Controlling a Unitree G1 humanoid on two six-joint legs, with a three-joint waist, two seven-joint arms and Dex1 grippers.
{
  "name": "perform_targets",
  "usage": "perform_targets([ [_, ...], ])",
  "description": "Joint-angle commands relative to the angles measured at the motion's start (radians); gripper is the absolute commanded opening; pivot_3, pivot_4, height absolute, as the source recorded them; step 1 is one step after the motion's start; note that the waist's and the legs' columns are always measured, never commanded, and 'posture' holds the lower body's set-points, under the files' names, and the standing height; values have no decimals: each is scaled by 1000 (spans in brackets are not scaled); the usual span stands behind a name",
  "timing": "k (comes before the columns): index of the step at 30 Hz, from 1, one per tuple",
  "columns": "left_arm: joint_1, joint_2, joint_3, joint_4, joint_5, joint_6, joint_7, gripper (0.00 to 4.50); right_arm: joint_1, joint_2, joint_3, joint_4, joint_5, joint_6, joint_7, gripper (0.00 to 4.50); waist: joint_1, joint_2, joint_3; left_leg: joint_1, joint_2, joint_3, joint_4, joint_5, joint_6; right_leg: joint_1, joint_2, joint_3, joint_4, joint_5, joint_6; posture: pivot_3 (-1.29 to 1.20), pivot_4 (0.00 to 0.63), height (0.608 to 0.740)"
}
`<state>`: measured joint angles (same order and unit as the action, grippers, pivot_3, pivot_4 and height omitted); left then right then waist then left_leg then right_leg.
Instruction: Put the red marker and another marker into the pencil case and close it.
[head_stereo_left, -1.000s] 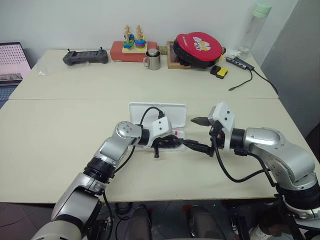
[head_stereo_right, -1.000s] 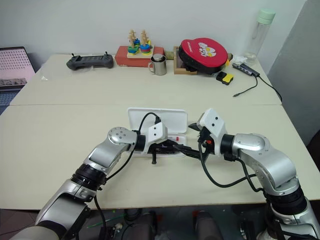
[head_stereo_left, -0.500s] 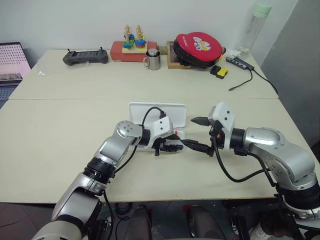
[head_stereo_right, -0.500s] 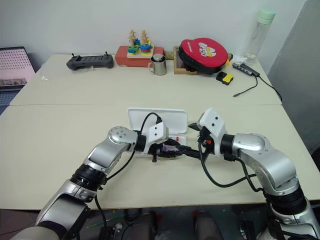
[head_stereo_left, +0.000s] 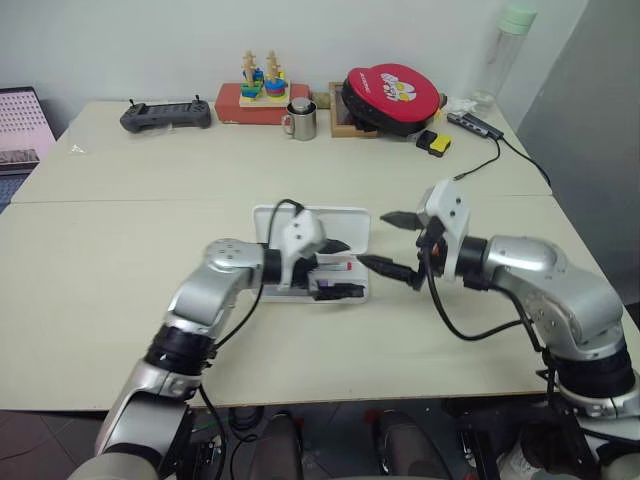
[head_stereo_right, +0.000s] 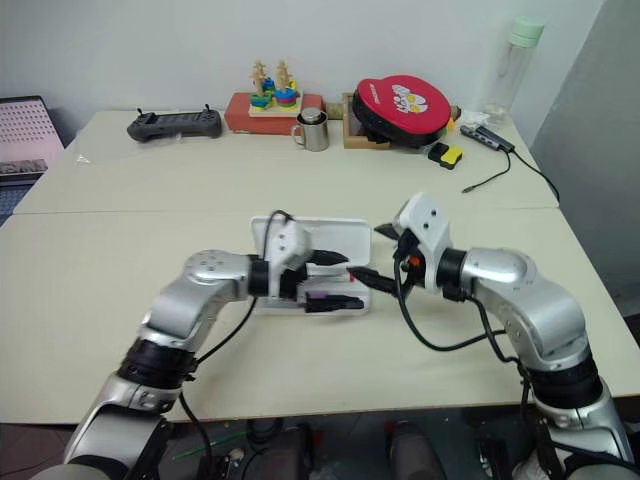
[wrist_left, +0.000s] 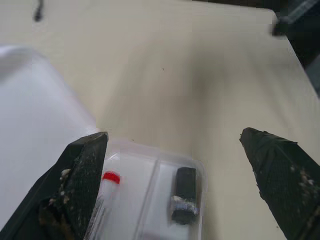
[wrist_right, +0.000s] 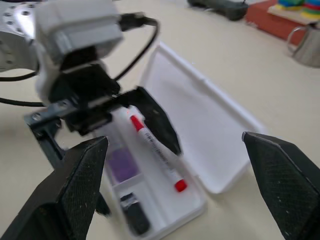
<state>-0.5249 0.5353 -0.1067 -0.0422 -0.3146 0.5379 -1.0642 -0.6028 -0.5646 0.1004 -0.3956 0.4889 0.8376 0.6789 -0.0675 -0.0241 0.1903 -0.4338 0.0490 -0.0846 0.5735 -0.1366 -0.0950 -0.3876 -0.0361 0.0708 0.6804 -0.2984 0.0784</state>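
The white pencil case (head_stereo_left: 320, 222) lies open in the middle of the table, its lid flat on the far side. In its tray, the red marker (wrist_right: 156, 151) lies beside the lavender marker (wrist_right: 121, 164), with a small black cylinder (wrist_right: 136, 214) at one end. My left gripper (head_stereo_left: 340, 270) hovers open just above the tray's right end, holding nothing. In the left wrist view the red cap (wrist_left: 111, 177) shows between its fingers. My right gripper (head_stereo_left: 392, 243) is open and empty, just right of the case and above the table.
Along the far edge stand a game controller (head_stereo_left: 165, 116), a stacking toy on a red box (head_stereo_left: 258, 85), a steel mug (head_stereo_left: 300, 119), a red round bag (head_stereo_left: 393, 92), a yellow-black block (head_stereo_left: 434, 142), a cabled hub (head_stereo_left: 480, 125) and a bottle (head_stereo_left: 505, 50).
My left gripper went from shut to open and lifted; the lavender marker now lies in the tray. My right gripper rose slightly. The camera shifted.
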Motion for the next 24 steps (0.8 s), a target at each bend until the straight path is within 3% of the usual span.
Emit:
perform_targets([
  [1,87,71,158,-132,-93,95,46,4466,-130,50,23,130,-39,-59,9,4500,1,0,0,0,0,0,0,0,0,0,0,0,0,0,0,0,150,740],
  [4,132,129,266,-119,-119,96,66,4500,-233,108,55,292,-88,-105,7,4038,-8,0,0,0,0,0,1,0,0,0,0,0,0,0,0,0,150,740],
  [14,225,191,403,-161,-228,114,79,4500,-486,294,144,746,-265,-233,-38,1805,9,0,1,0,0,1,-1,0,0,-1,-1,0,0,2,-5,0,150,740],
  [16,230,205,422,-162,-248,115,68,4500,-522,324,137,827,-292,-266,-53,1045,8,0,1,0,0,1,-1,0,0,-1,0,-1,0,2,-6,0,150,740],
  [18,228,209,442,-168,-277,119,62,4500,-543,339,133,880,-310,-297,-48,885,11,0,1,-1,0,1,-2,0,0,-1,0,-1,0,2,-6,0,150,740],
  [21,219,208,457,-177,-323,128,62,4500,-559,354,140,938,-339,-336,-32,104,11,0,1,-1,0,1,-2,0,0,-1,0,-1,0,2,-6,0,150,740],
  [24,218,220,443,-173,-328,117,62,4500,-577,370,152,1020,-376,-383,-28,14,10,0,1,-1,0,1,-1,0,0,-1,0,-1,0,2,-6,0,150,740],
])
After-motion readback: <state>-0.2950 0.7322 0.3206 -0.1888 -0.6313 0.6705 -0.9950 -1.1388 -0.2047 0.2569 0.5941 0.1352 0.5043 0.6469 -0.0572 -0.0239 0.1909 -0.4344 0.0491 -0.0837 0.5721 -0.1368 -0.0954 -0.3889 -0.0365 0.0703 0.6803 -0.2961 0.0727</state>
